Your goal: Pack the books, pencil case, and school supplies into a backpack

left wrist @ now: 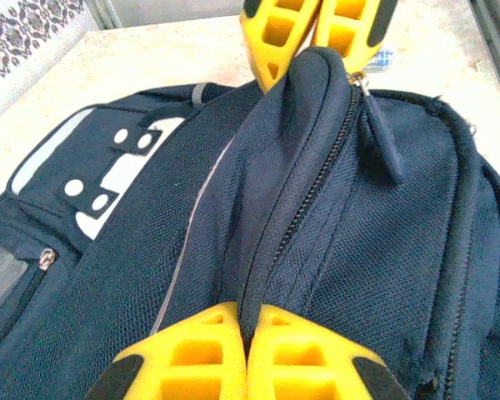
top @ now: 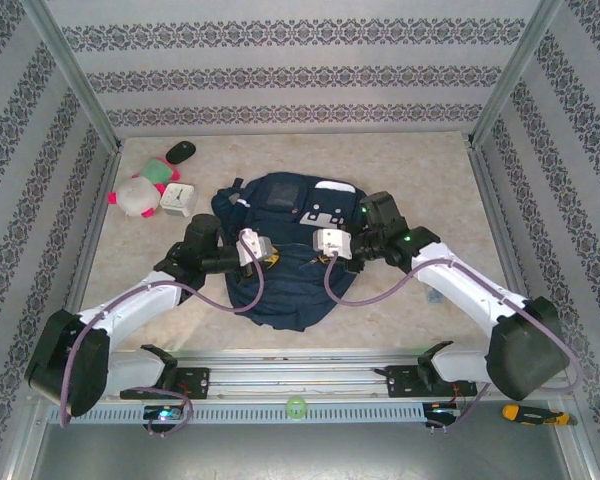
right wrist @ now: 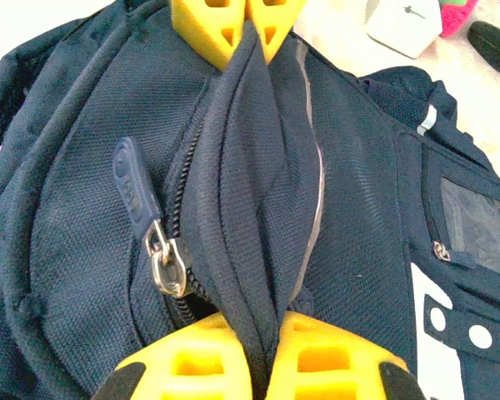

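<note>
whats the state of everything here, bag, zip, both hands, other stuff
backpack: lying on the table, a ridge of its fabric pulled up
left hand: shut on the backpack fabric
right hand: shut on the same ridge of fabric
zip: closed along the stretch between the hands
clock: on the table, outside the backpack

The backpack (top: 280, 205) lies at the centre of the table (top: 400, 180). The clock (top: 177, 199) sits left of it, with the plush toy (top: 135, 197) further left.
</note>
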`<state>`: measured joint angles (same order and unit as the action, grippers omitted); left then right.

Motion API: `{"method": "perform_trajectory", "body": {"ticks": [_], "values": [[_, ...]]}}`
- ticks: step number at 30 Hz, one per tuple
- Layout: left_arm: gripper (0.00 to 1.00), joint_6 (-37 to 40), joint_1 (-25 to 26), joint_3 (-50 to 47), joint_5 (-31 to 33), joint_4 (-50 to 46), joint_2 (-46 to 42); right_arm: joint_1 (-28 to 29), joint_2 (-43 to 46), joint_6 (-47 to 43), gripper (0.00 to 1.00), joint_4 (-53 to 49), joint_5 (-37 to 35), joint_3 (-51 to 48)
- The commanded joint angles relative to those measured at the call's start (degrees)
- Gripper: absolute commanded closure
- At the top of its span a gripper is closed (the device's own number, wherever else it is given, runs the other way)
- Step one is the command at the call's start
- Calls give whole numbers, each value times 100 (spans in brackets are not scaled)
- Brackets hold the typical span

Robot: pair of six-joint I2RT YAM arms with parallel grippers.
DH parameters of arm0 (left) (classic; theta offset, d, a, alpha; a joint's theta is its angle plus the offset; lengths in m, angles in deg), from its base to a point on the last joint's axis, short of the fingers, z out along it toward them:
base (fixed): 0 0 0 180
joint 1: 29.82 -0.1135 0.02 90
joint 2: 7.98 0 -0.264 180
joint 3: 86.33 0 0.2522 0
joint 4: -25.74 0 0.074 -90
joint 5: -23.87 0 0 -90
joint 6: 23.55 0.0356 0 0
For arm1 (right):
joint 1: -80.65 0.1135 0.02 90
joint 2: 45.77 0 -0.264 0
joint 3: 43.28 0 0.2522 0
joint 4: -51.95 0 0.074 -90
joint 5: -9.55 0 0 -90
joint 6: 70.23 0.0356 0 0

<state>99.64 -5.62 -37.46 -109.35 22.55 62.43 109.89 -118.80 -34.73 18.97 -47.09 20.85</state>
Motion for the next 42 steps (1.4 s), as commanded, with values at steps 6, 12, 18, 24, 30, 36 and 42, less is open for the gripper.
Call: {"method": "perform_trajectory", "body": {"ticks": [6,12,18,24,30,36,42], "values": [[78,-50,-92,760,439,529,326,618,900,1767,100,1537,-292,-914],[41,-1069,-83,1046,1235,-739,-388,755,869,2736,100,2083,-642,-977],[40,-2048,228,1268,1569,-2661,-1355,846,710,3049,100,2178,-735,-819],[41,-2564,1145,989,2129,-2842,-1564,888,581,3031,100,2201,-626,-715],[41,-2718,1674,962,2596,-2188,-958,944,528,2963,100,2186,-570,-651],[41,-2532,1693,946,2670,-1847,-671,979,518,2936,100,2187,-511,-625],[58,-2469,1804,966,2305,-1302,-283,1021,511,3140,100,2252,-485,-563]]}}
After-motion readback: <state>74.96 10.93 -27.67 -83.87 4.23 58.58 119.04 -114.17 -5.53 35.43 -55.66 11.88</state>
